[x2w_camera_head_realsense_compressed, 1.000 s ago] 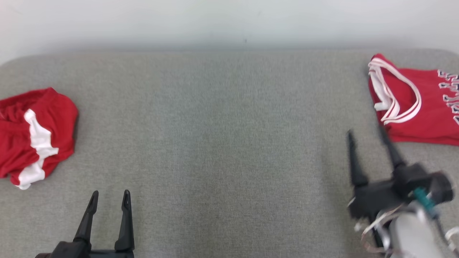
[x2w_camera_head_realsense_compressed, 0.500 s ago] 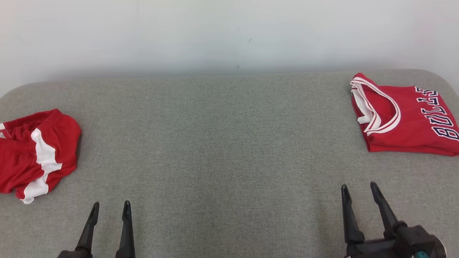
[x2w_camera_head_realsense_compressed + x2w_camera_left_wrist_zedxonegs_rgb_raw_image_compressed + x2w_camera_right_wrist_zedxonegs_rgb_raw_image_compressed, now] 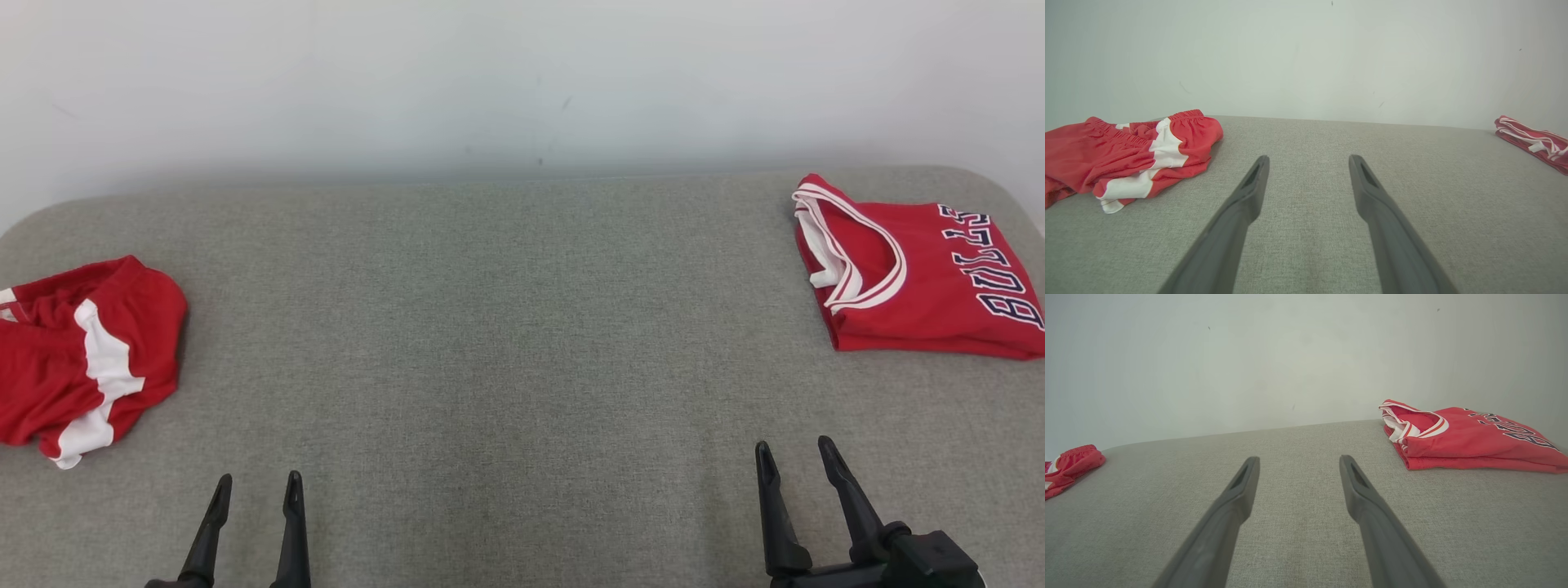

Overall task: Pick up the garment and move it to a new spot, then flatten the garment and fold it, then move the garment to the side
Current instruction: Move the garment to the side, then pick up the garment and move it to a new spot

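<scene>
Hovering spread wide and empty, the left hand (image 3: 259, 482) and right hand (image 3: 793, 446) face a roomy grey bench (image 3: 506, 327) middle, folded jersey (image 3: 914, 278) hugging the right edge, crumpled shorts (image 3: 82, 359) far left.

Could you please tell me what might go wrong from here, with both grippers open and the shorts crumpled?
1. The red shorts lie bunched at the left edge of the grey fabric surface; the left gripper may pinch several layers, so they won't spread flat.
2. The folded jersey sits near the right edge; a swing of the right gripper could undo its fold or push it off.
</scene>
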